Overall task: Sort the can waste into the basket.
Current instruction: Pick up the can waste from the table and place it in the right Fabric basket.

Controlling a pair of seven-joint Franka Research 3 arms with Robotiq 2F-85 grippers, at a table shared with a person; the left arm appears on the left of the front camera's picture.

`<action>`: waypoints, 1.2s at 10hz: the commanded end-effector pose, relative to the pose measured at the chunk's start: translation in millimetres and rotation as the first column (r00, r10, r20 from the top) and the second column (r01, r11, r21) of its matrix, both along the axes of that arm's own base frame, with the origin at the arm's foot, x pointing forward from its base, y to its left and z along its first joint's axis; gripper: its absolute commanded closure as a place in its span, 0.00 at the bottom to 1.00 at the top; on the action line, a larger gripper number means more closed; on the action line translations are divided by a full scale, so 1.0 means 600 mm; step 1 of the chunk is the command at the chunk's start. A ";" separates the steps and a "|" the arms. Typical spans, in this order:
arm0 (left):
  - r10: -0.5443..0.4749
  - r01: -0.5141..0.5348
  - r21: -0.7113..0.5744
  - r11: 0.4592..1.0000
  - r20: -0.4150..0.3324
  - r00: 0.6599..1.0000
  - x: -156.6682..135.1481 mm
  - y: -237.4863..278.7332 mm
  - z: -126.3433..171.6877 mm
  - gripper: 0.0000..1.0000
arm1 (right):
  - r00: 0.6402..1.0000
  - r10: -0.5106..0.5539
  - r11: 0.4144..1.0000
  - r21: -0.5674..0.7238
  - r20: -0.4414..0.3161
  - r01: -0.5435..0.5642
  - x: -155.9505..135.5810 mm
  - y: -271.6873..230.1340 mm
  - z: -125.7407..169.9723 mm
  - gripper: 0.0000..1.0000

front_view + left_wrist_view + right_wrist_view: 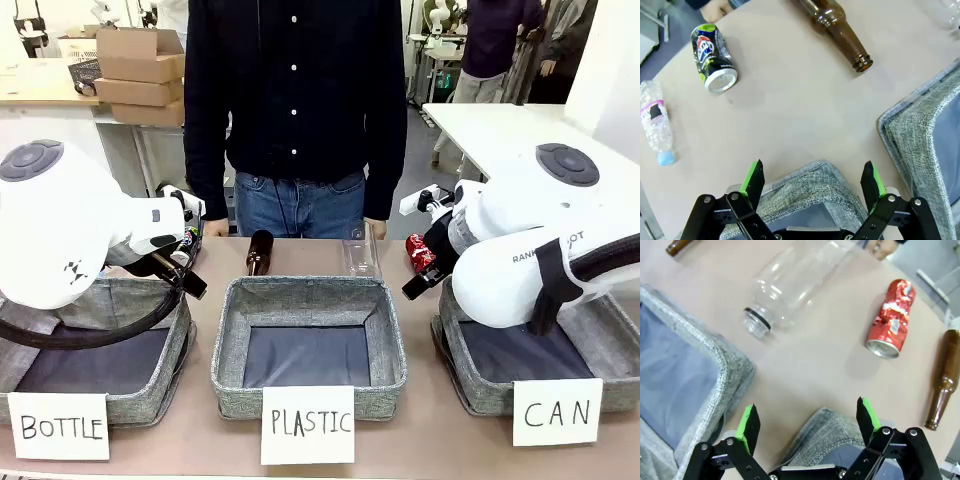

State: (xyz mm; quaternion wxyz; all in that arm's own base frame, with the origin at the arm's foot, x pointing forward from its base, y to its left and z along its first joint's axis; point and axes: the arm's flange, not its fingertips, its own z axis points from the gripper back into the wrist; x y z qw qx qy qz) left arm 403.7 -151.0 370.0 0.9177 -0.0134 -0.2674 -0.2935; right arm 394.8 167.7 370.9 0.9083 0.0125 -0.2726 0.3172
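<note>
Nearest the front camera stand three white paper signs handwritten "BOTTLE" [58, 427], "PLASTIC" [310, 424] and "CAN" [557, 412], each propped against a square grey fabric basket with a dark lining. The basket signed "CAN" [478, 392] sits at the robot's right, largely covered by the white right arm [540, 250] that bends over it; the middle basket [310, 340] holds nothing visible. The right gripper [807, 422] hangs with its green-padded fingers spread wide apart, gripping nothing, above the rim of a grey basket. Beyond it on the tan table [825, 360] lies the dented red drink can [891, 317] on its side, silver top toward the camera, well clear of the fingers; in the front view it shows as a red patch [419, 252] just behind the right arm, outside the basket. Beside it lie a clear plastic bottle [790, 282] and a brown glass bottle [942, 377]. The left gripper [812, 180] is likewise spread open and empty, over a grey basket's corner. The black drink can with a round blue-red logo and silver top [714, 57] lies on its side on the table, far from those fingers, near a small crumpled clear plastic bottle with a blue cap [657, 127] and another brown glass bottle [835, 30]. A person in a dark buttoned shirt and jeans [297, 110] stands at the far edge.
</note>
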 end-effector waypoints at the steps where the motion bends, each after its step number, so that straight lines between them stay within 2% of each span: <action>1: 0.000 0.000 0.000 1.000 0.000 1.000 0.000 0.000 0.000 0.00 | 1.000 0.000 1.000 0.000 0.000 0.000 0.000 0.000 0.000 0.00; 12: 0.000 0.000 0.000 1.000 0.000 1.000 0.000 0.000 0.000 0.00 | 1.000 0.000 1.000 0.000 0.000 0.000 0.000 0.000 0.000 0.00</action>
